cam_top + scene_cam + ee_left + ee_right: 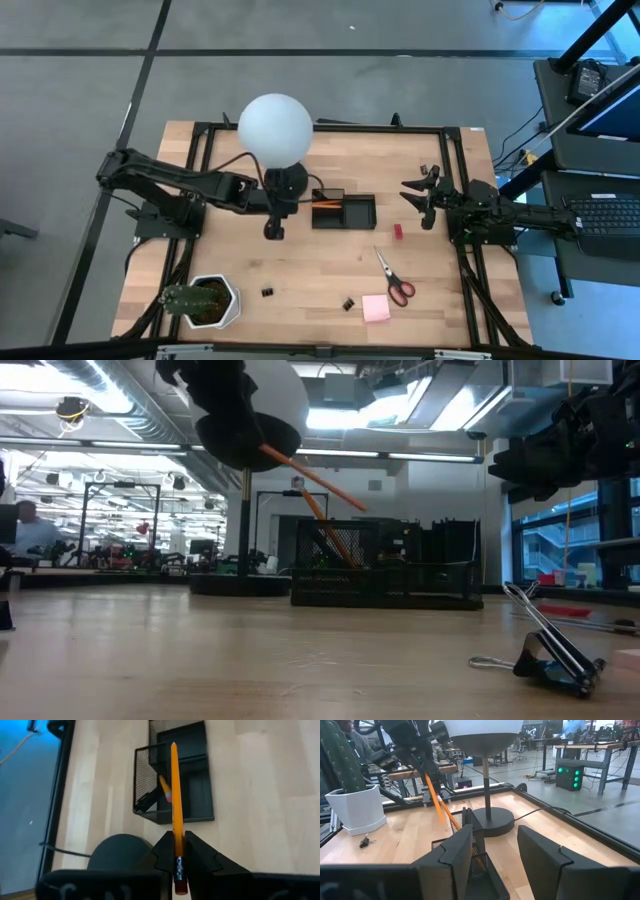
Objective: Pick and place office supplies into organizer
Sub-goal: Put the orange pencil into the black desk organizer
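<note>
Sitting mid-table: wooden table (330,270); white globe lamp (275,128) standing left of centre on its round base, plant in white hexagonal pot (203,302) at the near-left corner.

Reaching in from the left: left arm, with left gripper (176,851) hanging beside the lamp base and just left of the organizer (343,212); fingers clamping narrow on an orange pencil (174,795) near its eraser end, tip pointing over the organizer's left compartment; in the low view slanting down toward the tray (385,565), not yet released.

Waiting on the right: right gripper (418,201) hovering near the table's right edge, well apart from the organizer; fingers (545,855) standing wide, holding nothing.

Lying inside the organizer's left compartment: another orange pencil (165,788) leaning against the mesh wall; right compartment contents hard to tell.

Lying loose on the table, near side right of centre: red-handled scissors (393,279); pink sticky-note pad (376,308) just beside the handles; small red block (397,232) between organizer and scissors; binder clips (268,292) and (348,302) near the front, one showing close up in the low view (545,650).
</note>
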Robot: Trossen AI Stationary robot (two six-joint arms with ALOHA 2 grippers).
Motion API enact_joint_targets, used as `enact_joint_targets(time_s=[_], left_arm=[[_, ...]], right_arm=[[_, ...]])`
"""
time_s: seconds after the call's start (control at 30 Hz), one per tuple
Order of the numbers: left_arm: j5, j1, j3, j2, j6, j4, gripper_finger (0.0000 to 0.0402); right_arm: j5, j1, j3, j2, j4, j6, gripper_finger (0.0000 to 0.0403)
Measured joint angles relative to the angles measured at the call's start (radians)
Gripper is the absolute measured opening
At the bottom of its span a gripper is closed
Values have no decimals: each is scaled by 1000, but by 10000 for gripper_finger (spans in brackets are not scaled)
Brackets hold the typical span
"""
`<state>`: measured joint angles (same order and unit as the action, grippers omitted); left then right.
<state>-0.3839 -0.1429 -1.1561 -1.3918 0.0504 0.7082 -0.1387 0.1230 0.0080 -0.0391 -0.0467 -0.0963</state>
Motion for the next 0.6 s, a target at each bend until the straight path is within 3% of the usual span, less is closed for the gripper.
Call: enact_joint_targets(time_s=[0.6], left_arm=[[-41,0,0,-15,-34,-3,22]], right_arm=[[0,0,0,0,0,0,162]])
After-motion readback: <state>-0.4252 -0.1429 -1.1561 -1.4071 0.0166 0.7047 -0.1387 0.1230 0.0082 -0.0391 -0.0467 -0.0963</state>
